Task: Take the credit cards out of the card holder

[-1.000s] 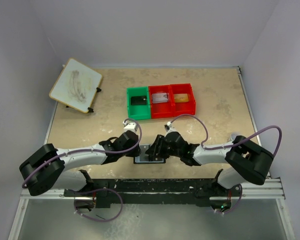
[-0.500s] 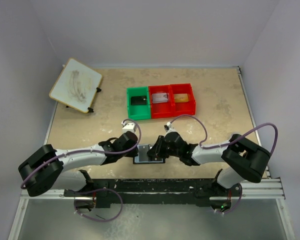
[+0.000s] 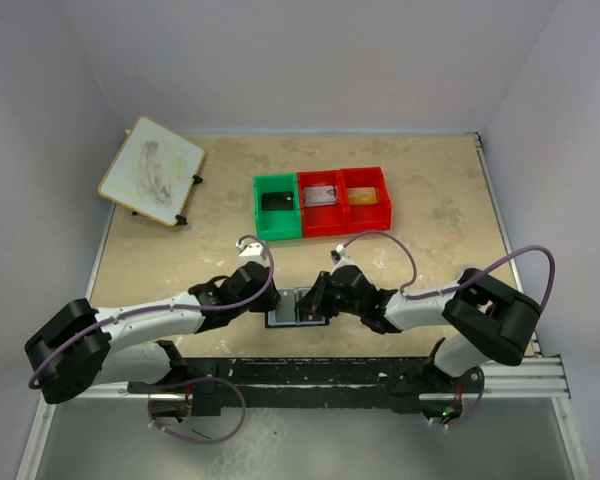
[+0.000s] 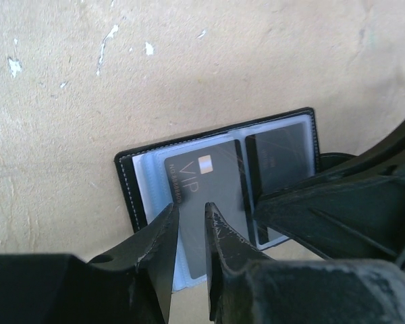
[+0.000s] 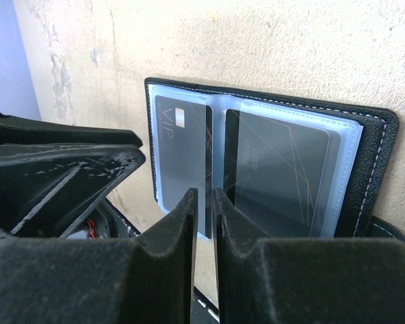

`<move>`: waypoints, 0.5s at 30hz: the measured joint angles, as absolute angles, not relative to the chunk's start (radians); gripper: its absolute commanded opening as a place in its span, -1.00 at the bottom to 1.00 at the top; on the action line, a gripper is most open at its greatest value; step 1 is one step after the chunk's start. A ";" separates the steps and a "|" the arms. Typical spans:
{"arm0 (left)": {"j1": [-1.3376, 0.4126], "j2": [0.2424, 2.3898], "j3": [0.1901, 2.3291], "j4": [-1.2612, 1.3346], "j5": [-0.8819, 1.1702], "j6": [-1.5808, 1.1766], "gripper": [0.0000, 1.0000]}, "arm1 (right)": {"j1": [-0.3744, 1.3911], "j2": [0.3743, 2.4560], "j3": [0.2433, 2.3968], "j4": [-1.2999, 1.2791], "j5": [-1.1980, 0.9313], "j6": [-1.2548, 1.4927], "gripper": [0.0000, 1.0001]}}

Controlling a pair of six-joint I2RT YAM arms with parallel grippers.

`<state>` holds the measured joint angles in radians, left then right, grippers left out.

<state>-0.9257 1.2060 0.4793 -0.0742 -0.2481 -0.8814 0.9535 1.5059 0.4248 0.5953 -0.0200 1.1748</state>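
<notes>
Swung outward since a second ago, the left arm [image 3: 150, 318] now sits slightly further left, its gripper a little higher. The right gripper [image 5: 204, 192] has narrowed to a slim gap, matching the left gripper [image 4: 189, 206]. Whether either pinches a card cannot be told, so the pulling looks about to begin. Pale walls enclose a beige, speckled table [image 3: 430, 200]. Near its front edge the card holder [image 4: 125, 182] lies open, with both dark credit cards [image 4: 202, 172] pocketed inside.

Both arms' fingers [image 4: 163, 243] crowd card holder [image 4: 143, 196]; bins beyond.
</notes>
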 measured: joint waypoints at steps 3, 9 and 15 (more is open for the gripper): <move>-0.926 1.179 0.480 -0.068 -0.245 -0.882 -0.58 | 0.953 1.506 0.418 0.608 -0.020 1.180 -0.69; -0.926 1.212 0.480 -0.062 -0.222 -0.882 -0.63 | 0.948 1.506 0.416 0.631 -0.021 1.187 -0.53; -0.926 1.245 0.471 -0.057 -0.187 -0.879 -0.73 | 0.946 1.508 0.416 0.634 -0.022 1.199 -0.44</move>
<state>-0.9260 1.2453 0.4709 -0.0570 -0.1871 -0.8791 0.9463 1.5078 0.4164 0.6342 -0.0219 1.1992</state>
